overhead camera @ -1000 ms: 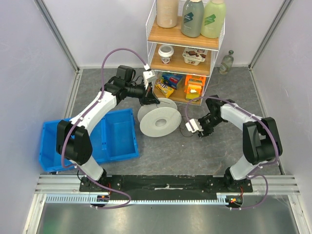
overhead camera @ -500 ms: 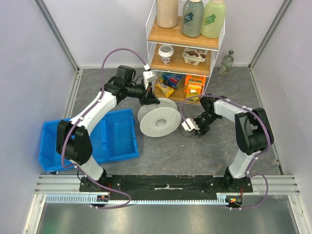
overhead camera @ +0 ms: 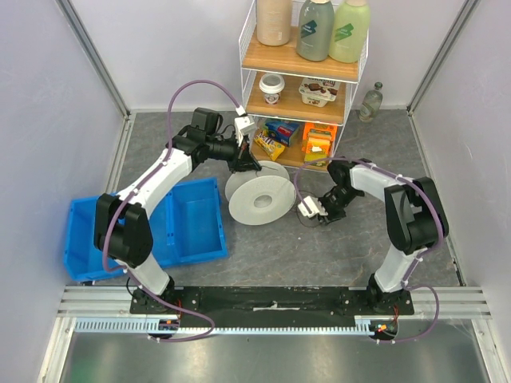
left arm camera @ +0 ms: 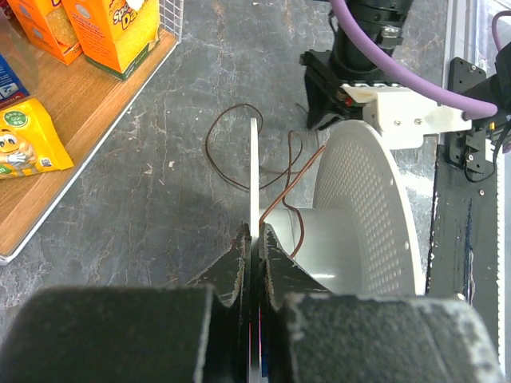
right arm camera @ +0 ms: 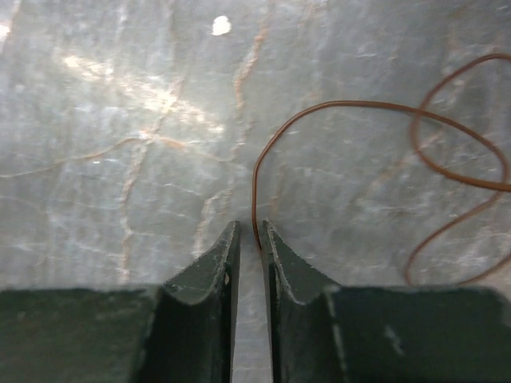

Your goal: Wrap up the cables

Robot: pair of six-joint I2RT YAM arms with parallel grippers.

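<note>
The cable is a thin dark-brown wire point(left arm camera: 207, 144) lying in loose loops on the grey table, with one end running onto the hub of the white spool point(overhead camera: 259, 199). My left gripper point(left arm camera: 254, 231) is shut on the edge of the spool's far flange and holds it upright. My right gripper point(right arm camera: 250, 227) is low over the table, right of the spool. Its jaws stand a narrow gap apart, with a strand of the wire point(right arm camera: 335, 104) running in between the tips. It also shows in the top view point(overhead camera: 322, 217).
A blue bin point(overhead camera: 219, 215) sits left of the spool. A wire shelf rack point(overhead camera: 299, 80) with bottles, cups and snack boxes stands just behind the spool. A small bottle point(overhead camera: 371, 102) stands at the back right. The enclosure walls close in both sides.
My right arm has folded inward and its gripper has shifted slightly left toward the spool. The left arm and the spool have not moved.
</note>
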